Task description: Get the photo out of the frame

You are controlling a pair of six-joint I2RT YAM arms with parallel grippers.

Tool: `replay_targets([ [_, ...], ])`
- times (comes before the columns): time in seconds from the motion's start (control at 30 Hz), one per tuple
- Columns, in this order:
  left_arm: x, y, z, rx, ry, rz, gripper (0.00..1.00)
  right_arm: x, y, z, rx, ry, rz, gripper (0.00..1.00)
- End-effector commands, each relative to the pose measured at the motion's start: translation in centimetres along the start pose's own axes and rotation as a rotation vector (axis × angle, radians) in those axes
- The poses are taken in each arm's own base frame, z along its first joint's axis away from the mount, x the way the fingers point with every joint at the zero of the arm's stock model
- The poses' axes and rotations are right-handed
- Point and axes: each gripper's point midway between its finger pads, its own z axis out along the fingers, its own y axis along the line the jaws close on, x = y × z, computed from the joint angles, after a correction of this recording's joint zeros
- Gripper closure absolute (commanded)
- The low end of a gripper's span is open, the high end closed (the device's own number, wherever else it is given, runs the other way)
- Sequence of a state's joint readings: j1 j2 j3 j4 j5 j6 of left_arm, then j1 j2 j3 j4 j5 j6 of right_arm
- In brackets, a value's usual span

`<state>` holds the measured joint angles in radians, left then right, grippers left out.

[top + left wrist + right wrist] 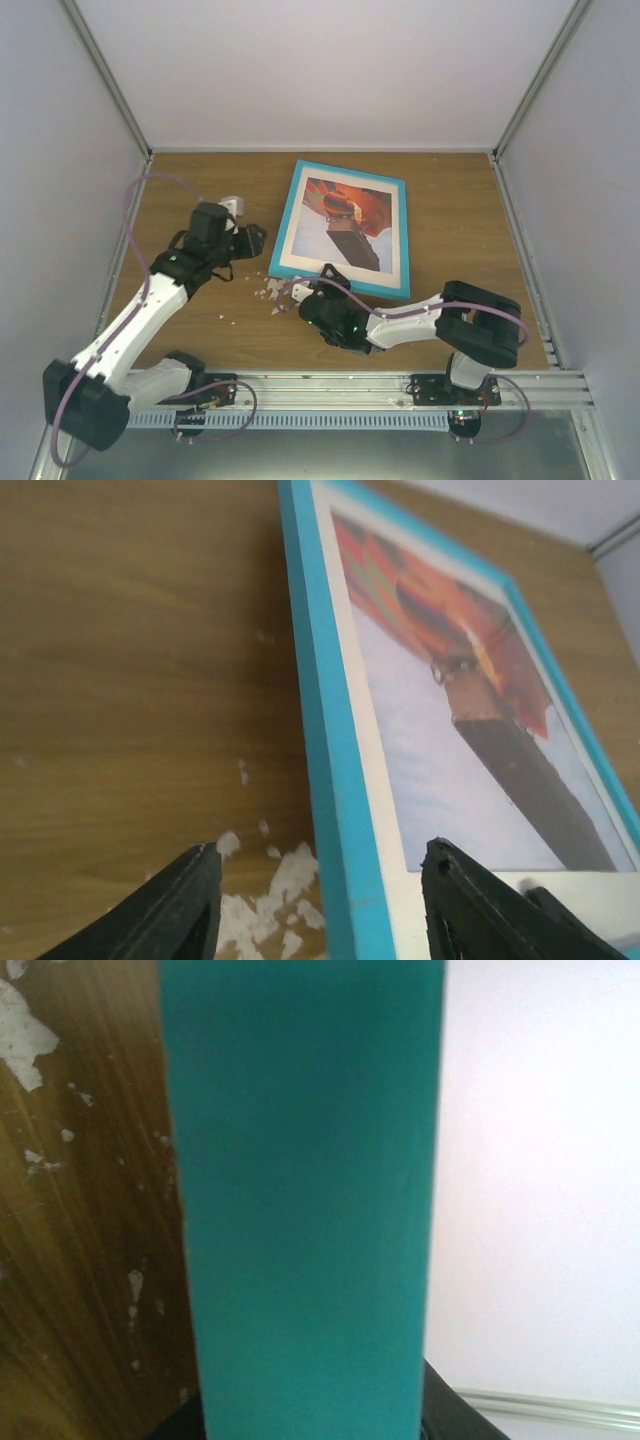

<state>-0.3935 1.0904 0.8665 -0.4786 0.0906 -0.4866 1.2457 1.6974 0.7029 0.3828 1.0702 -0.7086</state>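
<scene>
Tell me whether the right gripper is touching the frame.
Touching. The right wrist view shows the frame running straight into the dark fingers with no gap; the top view has the right gripper on its near rim.

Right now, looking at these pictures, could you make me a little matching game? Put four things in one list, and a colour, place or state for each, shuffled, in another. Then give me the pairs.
Things:
1. the frame
2. the photo
3. white flakes
4. left gripper

Descriptions:
A. scattered on the wooden table
B. jaws open
C. turquoise
D. orange-red balloon on pale blue

Pairs: 1-C, 2-D, 3-A, 4-B.
</scene>
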Motion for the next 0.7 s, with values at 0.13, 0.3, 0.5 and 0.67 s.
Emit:
replay_targets([
  [0.13,-6.8,0.3,-7.9,0.022,-0.335,-0.004,0.19,-4.3,-9.0,-2.0,0.061,-0.162,0.330,1.00],
  [0.3,-7.9,1.1,-11.1,-0.017,-0.467,0.014,0.11,-6.0,-14.0,-3.1,0.066,-0.276,0.530,0.99],
  [0.5,-7.4,1.6,-12.2,-0.014,-0.526,-0.013,0.01,-6.2,-20.7,-4.2,0.085,-0.405,0.816,0.99],
  [0.67,-6.6,1.8,-11.9,0.008,-0.523,-0.050,0.01,-5.1,-24.6,-5.3,0.076,-0.521,1.070,0.99],
])
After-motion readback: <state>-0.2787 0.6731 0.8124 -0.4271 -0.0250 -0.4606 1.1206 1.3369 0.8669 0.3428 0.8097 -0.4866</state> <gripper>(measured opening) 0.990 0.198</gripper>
